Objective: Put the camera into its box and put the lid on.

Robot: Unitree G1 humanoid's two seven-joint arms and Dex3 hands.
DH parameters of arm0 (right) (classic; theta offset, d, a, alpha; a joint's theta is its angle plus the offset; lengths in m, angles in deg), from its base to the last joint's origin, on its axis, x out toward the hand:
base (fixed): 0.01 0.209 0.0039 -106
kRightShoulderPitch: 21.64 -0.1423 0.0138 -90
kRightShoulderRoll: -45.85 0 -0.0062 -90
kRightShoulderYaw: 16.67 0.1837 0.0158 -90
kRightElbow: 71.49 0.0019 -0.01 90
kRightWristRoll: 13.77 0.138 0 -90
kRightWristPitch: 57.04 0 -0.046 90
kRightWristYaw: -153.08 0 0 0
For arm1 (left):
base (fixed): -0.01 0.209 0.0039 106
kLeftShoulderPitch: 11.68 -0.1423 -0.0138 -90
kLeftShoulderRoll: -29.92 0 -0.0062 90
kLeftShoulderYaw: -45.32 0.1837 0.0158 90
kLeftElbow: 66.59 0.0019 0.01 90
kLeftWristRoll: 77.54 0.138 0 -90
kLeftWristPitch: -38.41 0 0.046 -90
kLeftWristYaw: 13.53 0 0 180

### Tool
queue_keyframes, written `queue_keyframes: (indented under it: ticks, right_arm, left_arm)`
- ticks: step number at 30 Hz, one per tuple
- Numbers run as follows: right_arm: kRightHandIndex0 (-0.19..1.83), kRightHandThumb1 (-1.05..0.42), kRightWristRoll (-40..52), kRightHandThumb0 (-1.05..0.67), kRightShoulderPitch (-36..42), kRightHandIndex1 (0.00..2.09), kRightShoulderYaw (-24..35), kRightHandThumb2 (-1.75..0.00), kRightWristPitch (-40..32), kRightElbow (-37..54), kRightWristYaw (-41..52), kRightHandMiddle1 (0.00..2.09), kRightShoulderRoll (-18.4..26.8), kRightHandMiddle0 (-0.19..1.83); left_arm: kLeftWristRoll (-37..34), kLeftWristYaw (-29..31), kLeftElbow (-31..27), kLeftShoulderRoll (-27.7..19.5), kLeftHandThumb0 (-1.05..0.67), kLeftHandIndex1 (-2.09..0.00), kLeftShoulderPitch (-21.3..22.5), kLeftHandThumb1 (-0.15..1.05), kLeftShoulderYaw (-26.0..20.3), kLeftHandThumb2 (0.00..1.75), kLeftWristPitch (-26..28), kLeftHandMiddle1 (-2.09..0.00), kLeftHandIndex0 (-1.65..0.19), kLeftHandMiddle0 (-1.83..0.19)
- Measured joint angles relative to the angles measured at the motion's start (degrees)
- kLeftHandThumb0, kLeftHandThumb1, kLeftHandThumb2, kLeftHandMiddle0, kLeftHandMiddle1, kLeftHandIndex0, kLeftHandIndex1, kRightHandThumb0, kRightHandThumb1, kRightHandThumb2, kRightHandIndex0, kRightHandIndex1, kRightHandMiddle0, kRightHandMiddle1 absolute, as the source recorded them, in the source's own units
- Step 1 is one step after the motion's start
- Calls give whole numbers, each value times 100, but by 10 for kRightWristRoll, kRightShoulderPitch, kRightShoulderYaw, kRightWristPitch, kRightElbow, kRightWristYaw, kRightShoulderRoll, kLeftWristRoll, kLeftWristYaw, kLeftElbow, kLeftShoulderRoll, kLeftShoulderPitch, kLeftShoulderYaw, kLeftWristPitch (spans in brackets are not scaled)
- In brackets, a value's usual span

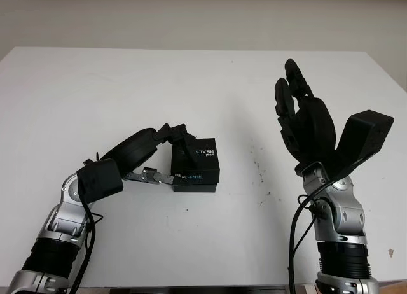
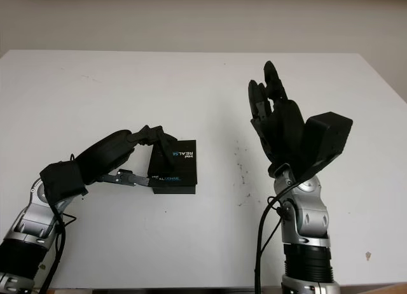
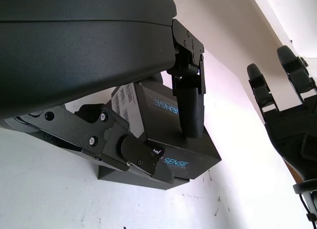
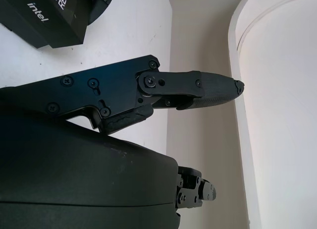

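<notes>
a white counter (image 1: 127, 90) is carrying a single black box (image 1: 197, 168) with its lid on, printed with pale lettering. the box is sitting directly on the counter, right at the fingertips of the left hand (image 1: 166, 136) and well apart from the right hand (image 1: 304, 119). small dark specks are dotting the counter between the box and the right hand.

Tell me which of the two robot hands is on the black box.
The left robot hand: its fingers are curled over the black box on the white table. The right robot hand is open, raised above the table, apart from the box.
</notes>
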Motion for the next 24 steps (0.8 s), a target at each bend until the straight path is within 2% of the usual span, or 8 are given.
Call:
queue_keyframes:
  ticks: [5, 12, 18, 24]
  right_arm:
    - [-9, -105, -1, -65, 1, 6, 0, -36, 0, 0, 0, 5, 1, -4]
    - [-9, -105, -3, -65, 2, 6, 0, -36, -2, 0, 2, 5, 4, -5]
    - [-9, -105, -6, -65, 2, 5, -1, -37, -2, -2, 6, 5, 7, -4]
    - [-9, -105, -7, -66, 2, 6, 0, -35, -2, -5, 7, 5, 9, -5]
  left_arm:
    - [0, 5, -5, -5, -12, -159, 0, 105, 0, 10, 3, -157, -23, -31]
    - [-13, 15, -38, -11, -12, -158, -1, 105, 0, 13, 40, -154, -22, -29]
    - [-20, 16, -78, -12, -12, -162, -8, 105, -1, 12, 52, -161, -23, -30]
    - [-18, 16, -91, -19, -13, -161, -12, 105, -1, 11, 58, -162, -24, -31]
